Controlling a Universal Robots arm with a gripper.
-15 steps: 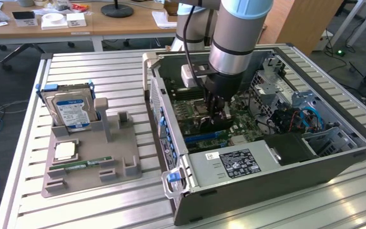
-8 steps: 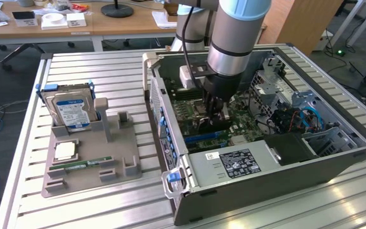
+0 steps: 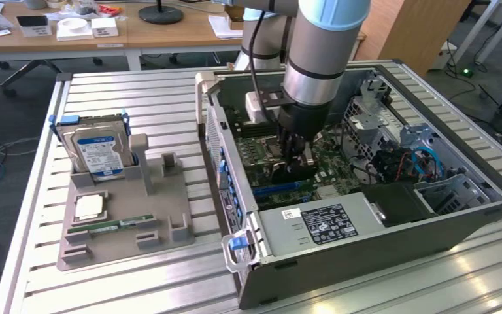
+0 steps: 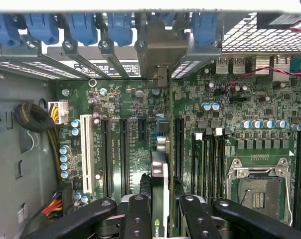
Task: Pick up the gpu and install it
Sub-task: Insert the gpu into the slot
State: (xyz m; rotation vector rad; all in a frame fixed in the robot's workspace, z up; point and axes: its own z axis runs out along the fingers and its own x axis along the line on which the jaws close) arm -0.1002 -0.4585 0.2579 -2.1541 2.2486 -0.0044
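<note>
The pincer (image 3: 295, 152) hangs inside the open case (image 3: 382, 258), at the centre of the exterior view. It is closed partway on the gpu (image 3: 290, 175), gripping the card by its two flat faces. This hold keeps the card standing on edge, with its lower edge toward the motherboard (image 3: 255, 167) and its length running along the slots (image 4: 124, 149) — the attitude a card needs to be pressed straight in.

In the wrist view the gpu runs from between the fingers (image 4: 138, 214) out to the bracket (image 4: 163, 47). The bracket sits in the row of blue-tabbed slot covers at the case's rear wall. The card is directly under the pincer and clamped in it, but I cannot tell whether its edge is already seated.

On the exterior view's left, the tray (image 3: 120, 229) holds the hard drive (image 3: 99, 152), well apart from the case.
</note>
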